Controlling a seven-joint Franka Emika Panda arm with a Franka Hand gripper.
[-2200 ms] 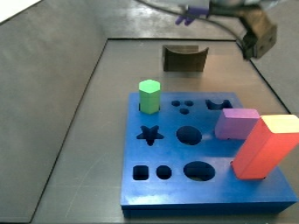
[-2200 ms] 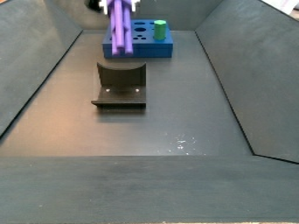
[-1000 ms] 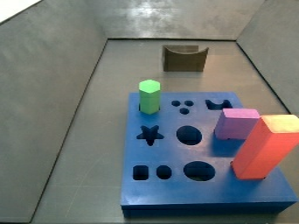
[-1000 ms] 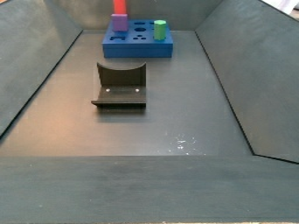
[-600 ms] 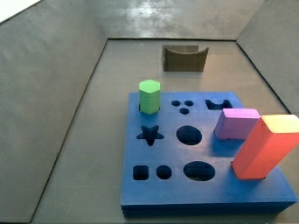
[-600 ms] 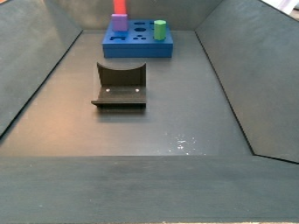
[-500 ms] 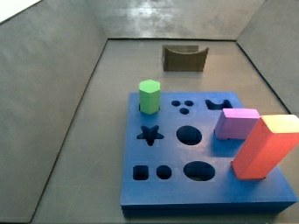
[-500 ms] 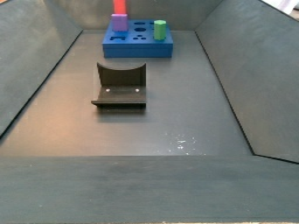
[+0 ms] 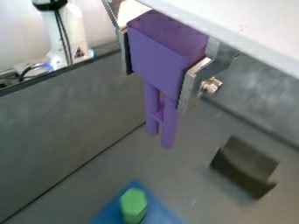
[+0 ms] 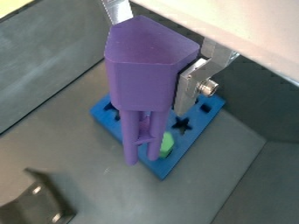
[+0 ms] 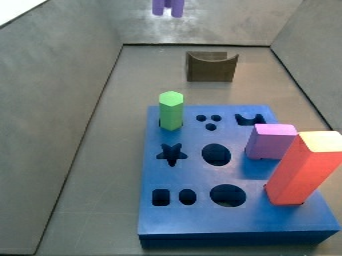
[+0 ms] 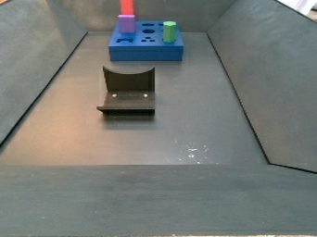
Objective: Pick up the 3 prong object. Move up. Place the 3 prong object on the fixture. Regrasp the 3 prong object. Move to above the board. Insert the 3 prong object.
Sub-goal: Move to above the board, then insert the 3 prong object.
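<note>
My gripper (image 9: 158,63) is shut on the 3 prong object (image 9: 163,70), a light purple block gripped at its thick end between the silver fingers (image 9: 197,80). Its thin prongs (image 9: 166,127) hang downward. In both wrist views it hangs high over the floor; in one, the prongs (image 10: 140,136) line up over the blue board (image 10: 193,122). Only the prong tips (image 11: 167,7) show at the top edge of a side view, high above the fixture (image 11: 211,66). The board (image 11: 227,185) lies nearer the camera there. The gripper (image 10: 149,74) is out of both side views.
On the board stand a green hexagonal peg (image 11: 171,108), a pink-purple cube (image 11: 271,141) and a tall red block (image 11: 303,165). The fixture (image 12: 128,90) sits mid-floor between the board (image 12: 146,42) and the near end. Grey sloping walls enclose the floor.
The gripper and object, lower down 2.2 s ago, rose out of both side views. Now the purple prong tips show again at the top edge of a side view.
</note>
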